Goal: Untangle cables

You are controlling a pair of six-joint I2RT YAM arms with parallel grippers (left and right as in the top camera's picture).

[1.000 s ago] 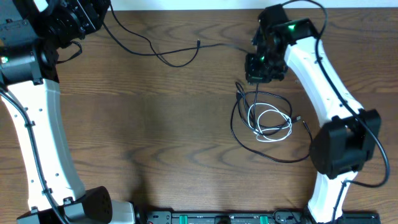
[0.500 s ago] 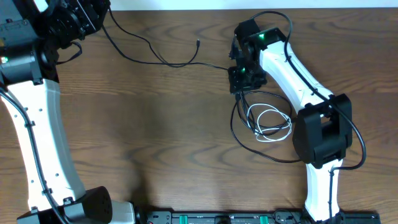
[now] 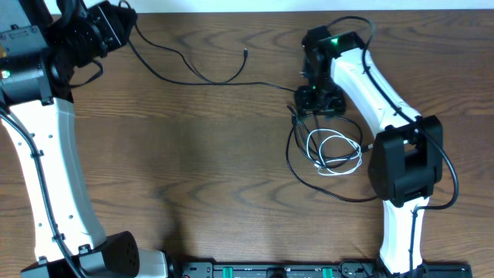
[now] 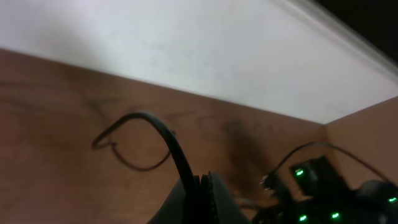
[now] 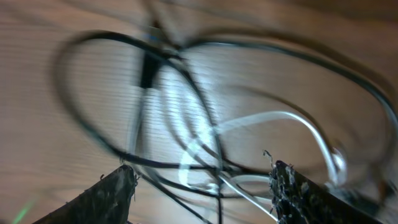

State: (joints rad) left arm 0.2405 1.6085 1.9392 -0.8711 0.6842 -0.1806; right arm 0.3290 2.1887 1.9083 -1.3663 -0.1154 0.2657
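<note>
A long black cable [image 3: 193, 75] runs from my left gripper [image 3: 122, 25] at the table's top left across to the tangle; its free plug [image 3: 245, 52] lies midway. In the left wrist view that gripper [image 4: 202, 186] is shut on this black cable [image 4: 166, 134]. The tangle, a coiled white cable [image 3: 336, 150] inside black cable loops [image 3: 291, 158], lies at centre right. My right gripper [image 3: 317, 100] hovers at the tangle's upper edge. Seen from the right wrist, it [image 5: 202, 180] is open, with the white cable [image 5: 273, 117] and a black plug [image 5: 147, 70] ahead of its fingers.
A white wall [image 4: 155, 43] borders the table's far edge. The right arm's white link [image 3: 370, 85] and dark base joint [image 3: 405, 166] stand just right of the tangle. The left arm [image 3: 46, 154] runs down the table's left side.
My right gripper has opened and let go of the black cable. It swung left, then back a little right over the tangle's top. The left gripper has stayed shut.
</note>
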